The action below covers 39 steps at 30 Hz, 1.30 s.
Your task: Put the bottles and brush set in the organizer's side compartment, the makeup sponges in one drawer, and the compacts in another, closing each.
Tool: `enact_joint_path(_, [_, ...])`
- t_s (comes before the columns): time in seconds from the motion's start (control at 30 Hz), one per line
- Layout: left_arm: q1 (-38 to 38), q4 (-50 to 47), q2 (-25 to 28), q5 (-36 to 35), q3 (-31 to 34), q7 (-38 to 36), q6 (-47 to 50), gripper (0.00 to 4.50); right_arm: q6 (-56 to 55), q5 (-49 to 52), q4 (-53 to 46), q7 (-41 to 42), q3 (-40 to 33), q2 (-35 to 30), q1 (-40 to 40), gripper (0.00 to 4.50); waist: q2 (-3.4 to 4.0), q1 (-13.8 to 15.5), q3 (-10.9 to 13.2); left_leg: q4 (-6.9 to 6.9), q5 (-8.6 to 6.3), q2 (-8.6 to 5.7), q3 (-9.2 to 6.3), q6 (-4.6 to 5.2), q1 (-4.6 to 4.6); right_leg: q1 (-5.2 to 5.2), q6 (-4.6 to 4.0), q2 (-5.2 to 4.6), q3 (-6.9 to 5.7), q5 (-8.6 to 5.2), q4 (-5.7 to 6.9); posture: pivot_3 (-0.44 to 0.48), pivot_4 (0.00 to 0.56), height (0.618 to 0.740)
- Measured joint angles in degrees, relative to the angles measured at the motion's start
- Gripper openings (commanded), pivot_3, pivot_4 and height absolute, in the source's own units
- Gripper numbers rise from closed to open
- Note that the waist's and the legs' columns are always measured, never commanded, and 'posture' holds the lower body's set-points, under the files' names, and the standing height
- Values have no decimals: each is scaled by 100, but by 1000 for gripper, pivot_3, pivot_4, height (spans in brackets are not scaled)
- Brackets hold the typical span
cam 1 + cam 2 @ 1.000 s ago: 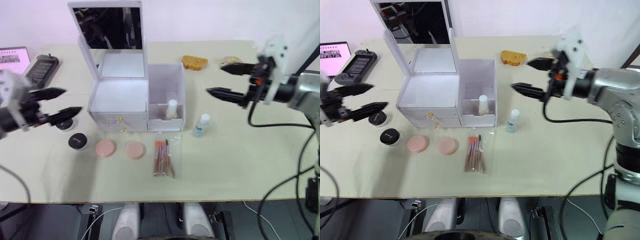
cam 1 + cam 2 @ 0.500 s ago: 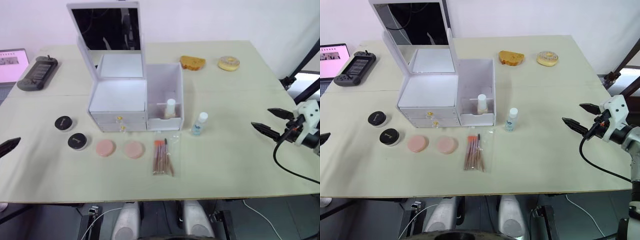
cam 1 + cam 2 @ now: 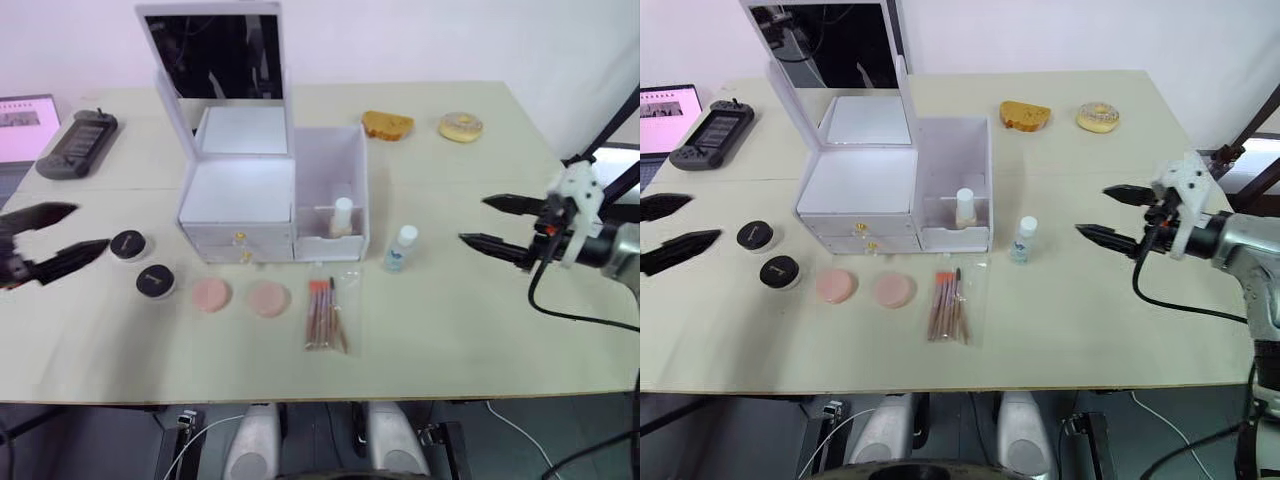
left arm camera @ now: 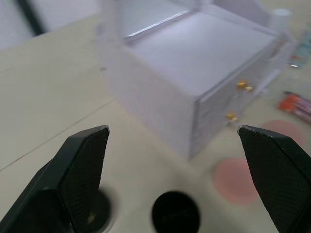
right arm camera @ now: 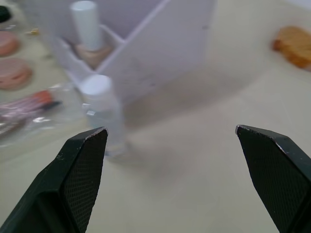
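Spread wide and empty, the right pincer (image 3: 491, 222) is held beside the bottle (image 3: 400, 248); the left pincer (image 3: 66, 231), likewise, near the compacts (image 3: 129, 245).

Bench (image 3: 450, 330) cream; organizer (image 3: 245, 200) pale lilac-white; sponges (image 3: 240, 298) pink; compacts (image 3: 140, 265) black; brushes (image 3: 325, 315) orange-tipped.
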Motion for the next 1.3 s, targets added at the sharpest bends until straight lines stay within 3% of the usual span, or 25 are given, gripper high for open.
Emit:
enact_joint_path(0.2, [-528, -1162, -224, -454, -793, 461, 713, 4500, 767, 336, -876, -485, 399, 390, -164, 4464, 0, 5, 0, 4, 0, 8, -2, 0, 0, -2, -1, 18, 9, 1, 3, 0, 150, 740])
enact_joint_path(0.43, [-866, -1693, -312, -761, -1060, 805, 1185, 4500, 710, 29, -589, -1022, 841, 968, -429, 4464, -2, 2, 0, 13, 1, 8, -3, 1, 0, -1, -9, 23, 13, 7, 5, 0, 150, 740])
enact_joint_path(0.57, [-852, -1857, -334, -843, -1061, 931, 1322, 4500, 603, -124, -337, -1127, 982, 1160, -442, 3215, -2, 10, 0, 8, 1, 9, -5, 2, 0, -2, -9, 25, 14, 6, 4, 0, 150, 740])
enact_joint_path(0.97, [-653, -2187, -350, -970, -888, 1227, 1445, 4500, 248, -296, -31, -1033, 989, 1189, -414, 3215, -2, 8, 0, 12, 1, 9, -5, 2, 1, -2, -10, 28, 17, 6, 6, 0, 150, 740])
enact_joint_path(1.0, [-658, -2185, -350, -970, -888, 1238, 1445, 4500, 240, -297, -15, -1029, 990, 1220, -415, 2664, -2, 6, 0, 11, 1, 10, -5, 2, 1, -1, -10, 29, 18, 6, 6, 0, 150, 740])
enact_joint_path(1.13, [-679, -2185, -350, -987, -888, 1281, 1445, 4500, 229, -298, 1, -1015, 1005, 1306, -414, 1145, -2, 8, 0, 11, 1, 10, -5, 2, 1, -2, -10, 29, 19, 7, 5, 0, 150, 740])
enact_joint_path(1.3, [-681, -2183, -350, -989, -888, 1327, 1442, 4500, 266, -288, -13, -1020, 996, 1343, -415, 1131, -2, 5, 0, 11, 1, 10, -5, 2, 2, -1, -10, 30, 19, 7, 6, 0, 150, 740])
